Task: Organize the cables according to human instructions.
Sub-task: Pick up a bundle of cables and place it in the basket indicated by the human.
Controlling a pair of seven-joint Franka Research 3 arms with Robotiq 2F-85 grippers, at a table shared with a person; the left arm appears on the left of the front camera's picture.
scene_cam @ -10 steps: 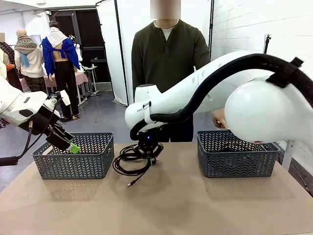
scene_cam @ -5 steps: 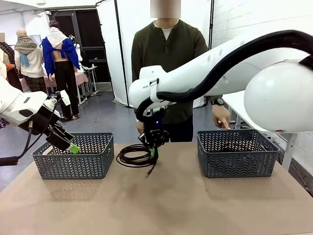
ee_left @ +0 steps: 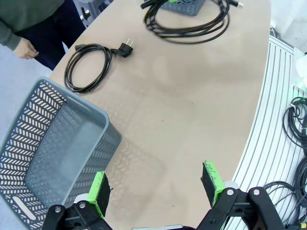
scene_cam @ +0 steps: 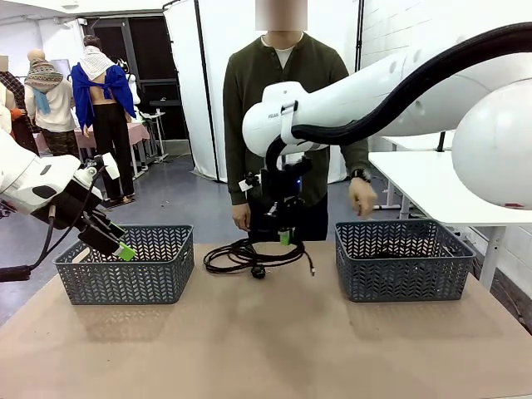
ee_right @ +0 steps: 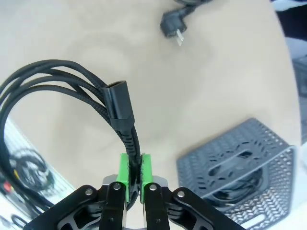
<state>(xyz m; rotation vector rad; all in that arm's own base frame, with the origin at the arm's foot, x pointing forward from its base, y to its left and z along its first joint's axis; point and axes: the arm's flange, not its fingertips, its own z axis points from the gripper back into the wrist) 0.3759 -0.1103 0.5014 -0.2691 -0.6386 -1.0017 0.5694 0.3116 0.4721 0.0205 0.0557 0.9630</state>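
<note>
My right gripper [scene_cam: 283, 238] is shut on a black coiled cable [scene_cam: 249, 256], which hangs just above the table between the two baskets. In the right wrist view the green pads [ee_right: 125, 173] pinch the braided cable [ee_right: 120, 103] near its connector. A second cable [ee_left: 88, 67] with a round plug lies on the table near the person; its plug [ee_right: 171, 23] also appears in the right wrist view. Another cable [ee_right: 236, 178] lies inside the right basket [scene_cam: 403, 262]. My left gripper [scene_cam: 125, 249] stays open above the left basket [scene_cam: 125, 266], holding nothing.
The person stands at the far side, one hand [scene_cam: 363, 198] held above the right basket and the other [scene_cam: 239, 218] near the table's far edge. The left basket's wall [ee_left: 53, 143] is close under my left gripper [ee_left: 156, 189]. Bare tabletop [scene_cam: 266, 341] stretches along the front.
My right gripper has lifted the cable off the table and carried it up and to the right, toward the right basket. The person's hand stayed above that basket. The left arm is unmoved.
</note>
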